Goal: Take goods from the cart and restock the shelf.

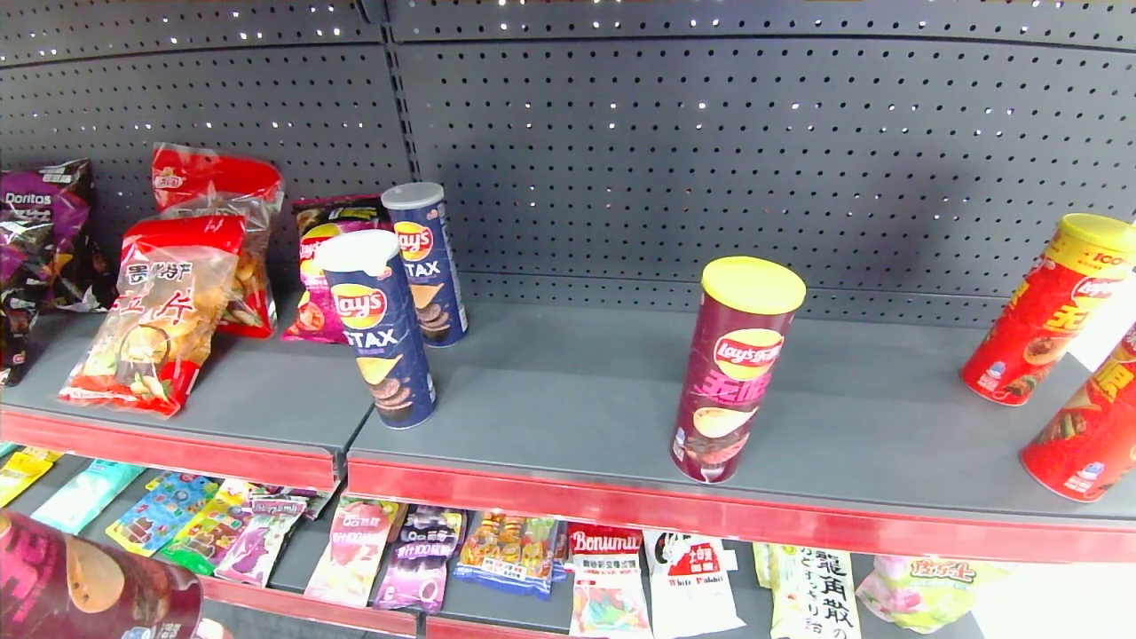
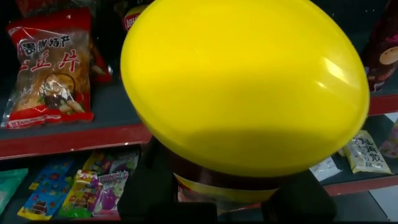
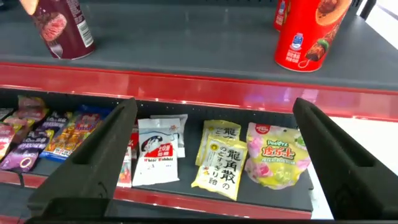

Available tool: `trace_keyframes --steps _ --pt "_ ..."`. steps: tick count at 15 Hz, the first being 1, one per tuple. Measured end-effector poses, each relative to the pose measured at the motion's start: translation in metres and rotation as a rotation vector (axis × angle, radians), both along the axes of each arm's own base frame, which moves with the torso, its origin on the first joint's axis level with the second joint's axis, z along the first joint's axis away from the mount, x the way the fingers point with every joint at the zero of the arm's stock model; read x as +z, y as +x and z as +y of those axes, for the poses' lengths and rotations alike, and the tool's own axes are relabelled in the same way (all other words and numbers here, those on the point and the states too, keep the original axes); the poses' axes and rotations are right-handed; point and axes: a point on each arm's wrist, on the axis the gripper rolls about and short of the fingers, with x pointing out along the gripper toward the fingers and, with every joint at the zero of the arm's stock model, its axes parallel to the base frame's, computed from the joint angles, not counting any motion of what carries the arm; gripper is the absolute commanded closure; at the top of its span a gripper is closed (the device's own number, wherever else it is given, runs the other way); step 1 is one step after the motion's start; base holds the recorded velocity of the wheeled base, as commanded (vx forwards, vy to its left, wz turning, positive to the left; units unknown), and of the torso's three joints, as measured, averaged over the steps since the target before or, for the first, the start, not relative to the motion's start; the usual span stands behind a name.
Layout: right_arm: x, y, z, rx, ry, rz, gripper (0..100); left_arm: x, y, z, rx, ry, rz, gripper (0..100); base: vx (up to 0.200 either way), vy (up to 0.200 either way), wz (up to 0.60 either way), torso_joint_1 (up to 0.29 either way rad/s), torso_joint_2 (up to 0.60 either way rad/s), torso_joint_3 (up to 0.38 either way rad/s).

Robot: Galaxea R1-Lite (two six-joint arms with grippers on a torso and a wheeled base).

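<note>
Maroon chip can (image 2: 242, 81) with a yellow lid is pinched between the dark fingers of the left gripper (image 2: 227, 196), low and to the left of the grey shelf (image 1: 568, 399). A matching can (image 1: 737, 368) stands upright on that shelf between blue cans (image 1: 377, 328) and red cans (image 1: 1047, 311). The right gripper (image 3: 212, 106) hangs with its fingers spread wide in front of candy packets (image 3: 224, 158) on the lower tier.

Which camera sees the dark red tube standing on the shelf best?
The head view: the dark red, yellow-lidded crisp tube stands whole on the grey shelf. The right wrist view catches its bottom end; the left wrist view, maybe a sliver beside the held tube.
</note>
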Motion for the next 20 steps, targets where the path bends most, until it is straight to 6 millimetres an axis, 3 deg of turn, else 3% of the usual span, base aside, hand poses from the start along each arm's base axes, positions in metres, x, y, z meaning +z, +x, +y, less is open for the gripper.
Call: trace_keyframes --steps 8,13,17,20 --pt "0.000 0.000 0.000 0.000 0.003 -0.001 0 -0.004 -0.001 0.000 0.002 -0.013 0.005 100 0.000 0.000 -0.60 0.002 0.00 0.005" --pt "0.000 0.000 0.000 0.000 0.003 0.000 0 0.000 0.001 0.000 0.001 -0.017 0.008 100 0.000 0.000 0.00 0.000 0.00 0.000" --pt "0.000 0.000 0.000 0.001 0.003 0.000 0 0.007 0.020 -0.001 -0.036 -0.020 0.047 100 0.000 0.000 0.00 0.000 0.00 0.000" --pt "0.000 0.000 0.000 0.000 0.003 -0.001 0 0.017 0.053 -0.002 -0.093 -0.006 0.070 100 0.000 0.000 0.00 0.000 0.00 0.000"
